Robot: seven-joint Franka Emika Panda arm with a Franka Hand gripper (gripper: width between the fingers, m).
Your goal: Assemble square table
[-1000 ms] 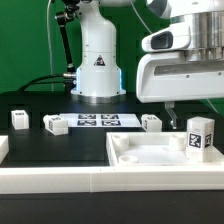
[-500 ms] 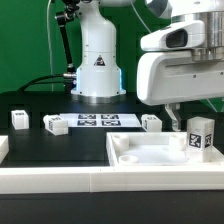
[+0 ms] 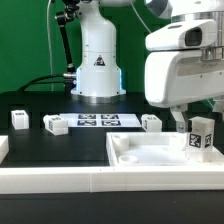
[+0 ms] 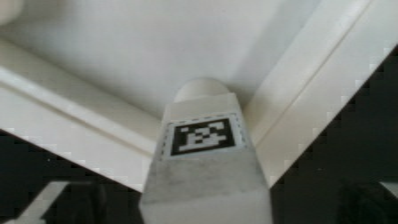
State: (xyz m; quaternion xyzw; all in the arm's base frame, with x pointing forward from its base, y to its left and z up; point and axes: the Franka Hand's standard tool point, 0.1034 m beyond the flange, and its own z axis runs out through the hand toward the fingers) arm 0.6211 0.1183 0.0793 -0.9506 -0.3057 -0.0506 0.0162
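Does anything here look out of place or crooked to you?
Only mildly: one white leg stands upright on the square slab, near the exterior view's right edge, while three other legs sit on the black table. Nothing looks spilled or broken.

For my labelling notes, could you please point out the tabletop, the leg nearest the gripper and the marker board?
Tabletop (image 3: 150, 153), exterior view, bare recessed face.
Leg (image 3: 200, 135), exterior view, tagged front face.
Marker board (image 3: 97, 121), exterior view, its middle.
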